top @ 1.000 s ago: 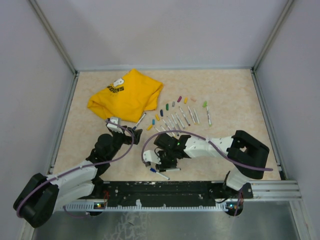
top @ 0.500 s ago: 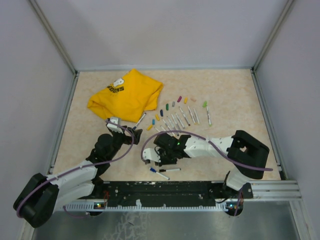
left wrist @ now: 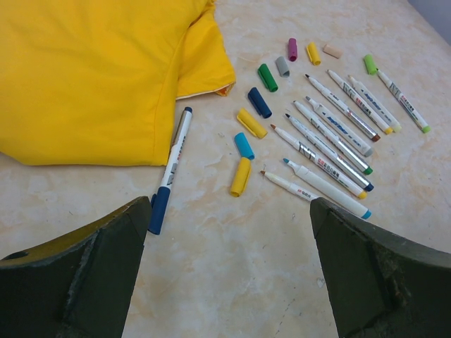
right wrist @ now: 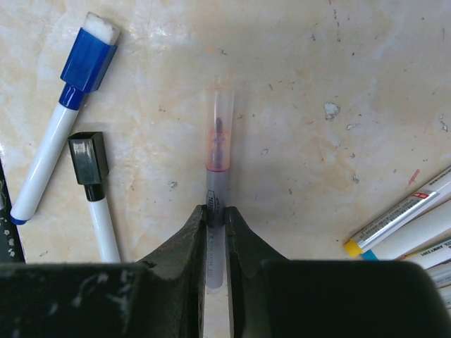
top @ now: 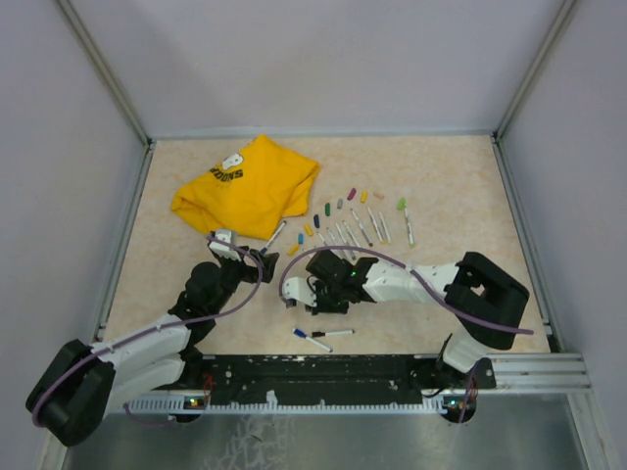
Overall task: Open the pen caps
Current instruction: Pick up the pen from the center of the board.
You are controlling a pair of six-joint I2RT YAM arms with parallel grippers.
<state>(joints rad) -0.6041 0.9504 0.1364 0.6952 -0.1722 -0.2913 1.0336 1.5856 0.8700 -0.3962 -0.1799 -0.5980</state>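
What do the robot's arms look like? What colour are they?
The left arm and the right arm are both white, with chunky black joints. A purple cable loops along each one. The fingers are dark wedges with no shine.

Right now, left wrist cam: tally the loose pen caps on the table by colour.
yellow caps: 3
green caps: 2 (one dark, one light, the light one lying at a pen's tip)
navy cap: 1
light blue cap: 1
grey cap: 1
purple cap: 1
pale pink cap: 1
Total: 10
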